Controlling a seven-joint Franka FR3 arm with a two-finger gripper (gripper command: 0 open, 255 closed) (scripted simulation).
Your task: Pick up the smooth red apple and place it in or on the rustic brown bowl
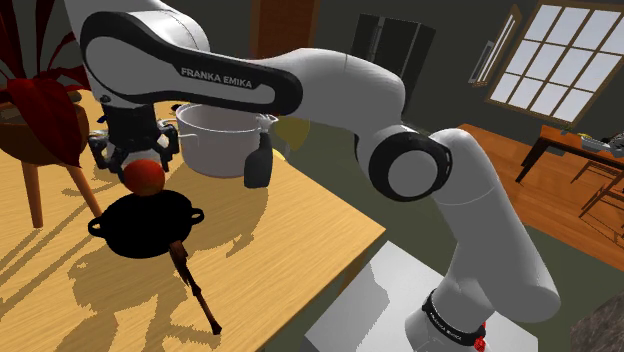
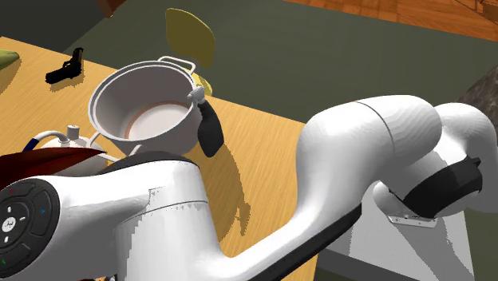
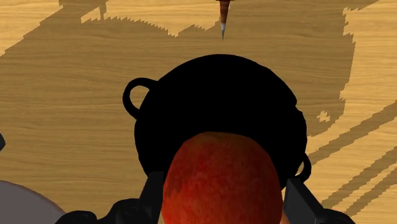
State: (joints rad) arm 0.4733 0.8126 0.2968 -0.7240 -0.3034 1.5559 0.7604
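A red apple (image 1: 146,177) is clasped between the black fingers of my gripper (image 1: 141,165), which is shut on it. Right under it on the wooden table stands a bowl (image 1: 140,235) drawn all black, with two small loop handles. In the wrist view the apple (image 3: 222,181) sits between the two fingers (image 3: 300,202) and hangs over the near part of the bowl (image 3: 216,95), with a gap between them. The apple's underside is hidden.
A big white pot (image 1: 222,140) and a dark bottle (image 1: 258,162) stand just behind the bowl. A thin brown pointed stick (image 1: 196,285) lies in front of it. A red-leaved plant (image 1: 40,110) stands on a stool at the shoulder view's left. The table edge (image 1: 330,270) runs near my stand.
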